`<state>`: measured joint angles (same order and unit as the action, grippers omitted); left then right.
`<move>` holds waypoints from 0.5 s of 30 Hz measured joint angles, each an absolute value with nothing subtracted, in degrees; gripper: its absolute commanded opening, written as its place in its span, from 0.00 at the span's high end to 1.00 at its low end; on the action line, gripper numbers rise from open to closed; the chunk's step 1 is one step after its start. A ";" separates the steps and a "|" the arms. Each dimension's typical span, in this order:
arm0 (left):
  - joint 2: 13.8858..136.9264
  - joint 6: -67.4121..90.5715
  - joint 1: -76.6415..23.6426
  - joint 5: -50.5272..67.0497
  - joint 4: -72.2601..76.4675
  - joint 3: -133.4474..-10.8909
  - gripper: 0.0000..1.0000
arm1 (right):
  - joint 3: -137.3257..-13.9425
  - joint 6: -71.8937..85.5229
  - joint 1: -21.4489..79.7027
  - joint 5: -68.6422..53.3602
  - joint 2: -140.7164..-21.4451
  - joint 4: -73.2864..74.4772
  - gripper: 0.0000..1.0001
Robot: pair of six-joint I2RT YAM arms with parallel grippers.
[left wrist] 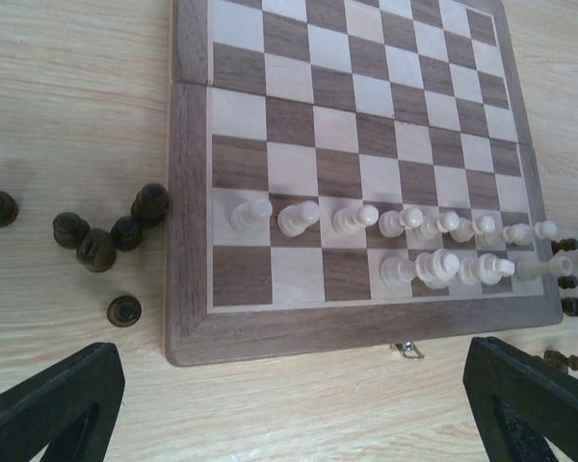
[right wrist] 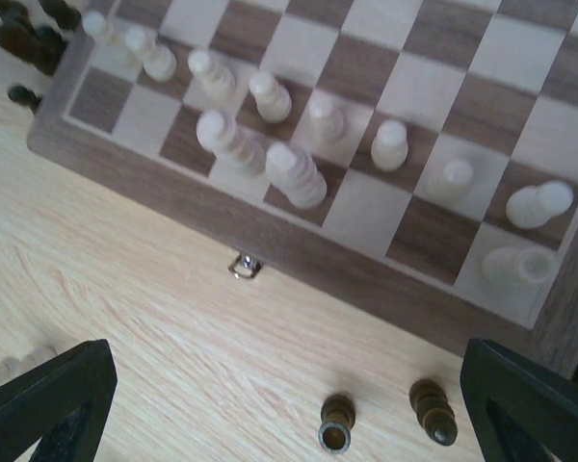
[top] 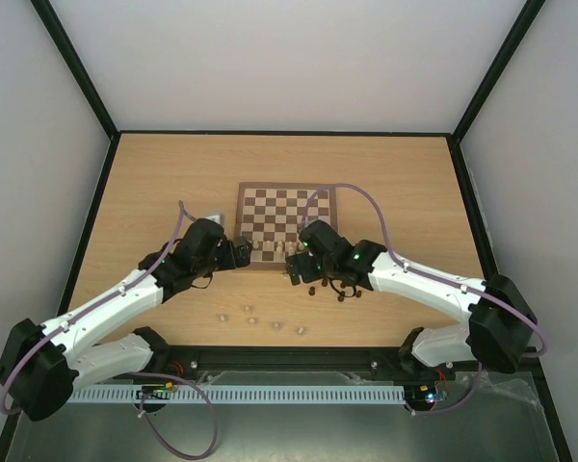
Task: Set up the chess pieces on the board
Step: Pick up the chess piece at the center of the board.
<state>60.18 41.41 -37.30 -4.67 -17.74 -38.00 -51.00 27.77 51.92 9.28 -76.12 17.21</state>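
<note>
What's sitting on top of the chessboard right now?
Only cream pieces stand on the board: one row across it and a few more in the nearest row, toward one side. The other squares are bare. From overhead, the left arm and right arm cover its near corners.

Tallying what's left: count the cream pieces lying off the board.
5, all on the table, nearer than the board, left to right: piece, piece, piece, piece, piece. Arms may hide more.
</note>
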 measured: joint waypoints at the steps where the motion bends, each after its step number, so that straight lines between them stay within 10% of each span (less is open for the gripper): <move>1: 59.75 41.39 -37.30 -4.58 -17.32 -37.36 0.00 | -50.33 27.75 51.92 8.95 -76.09 16.99 0.01; 15: 48.71 41.56 -37.30 -4.40 -17.15 -30.70 0.00 | -42.96 27.88 51.81 5.78 -70.85 14.66 0.01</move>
